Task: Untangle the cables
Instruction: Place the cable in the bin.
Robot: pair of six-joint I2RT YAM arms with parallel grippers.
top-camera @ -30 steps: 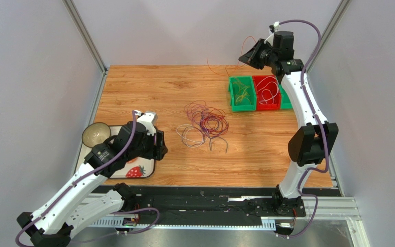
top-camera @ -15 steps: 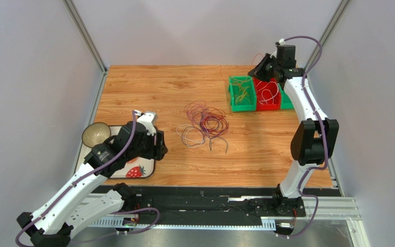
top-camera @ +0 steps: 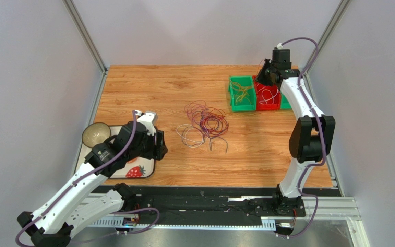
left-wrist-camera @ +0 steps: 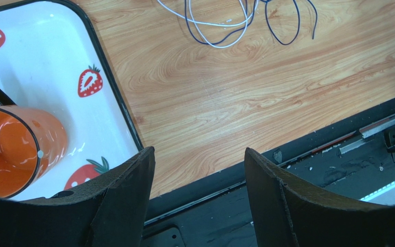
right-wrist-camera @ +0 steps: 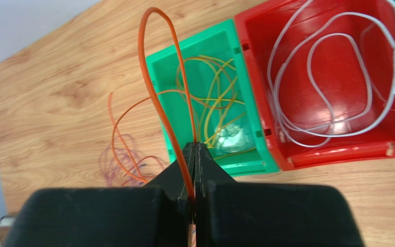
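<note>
At the lower left of the overhead view, the left gripper (left-wrist-camera: 198, 154) hangs with its fingers spread and nothing between them. It is over the near edge of the wooden table (top-camera: 148, 87), beside a strawberry-print tray (left-wrist-camera: 45, 67) carrying an orange cup (left-wrist-camera: 14, 154). Mid-table lies the loose tangle of cables (top-camera: 204, 123), in purple, red, white and dark loops, apart from both arms. At the upper right, the right gripper (right-wrist-camera: 194, 154) is pinched on an orange cable (right-wrist-camera: 156, 98) that loops up from it, above a green bin (top-camera: 243, 107) holding yellow cables (right-wrist-camera: 215, 113) and beside a red bin (top-camera: 268, 107) holding a white cable (right-wrist-camera: 286, 128).
</note>
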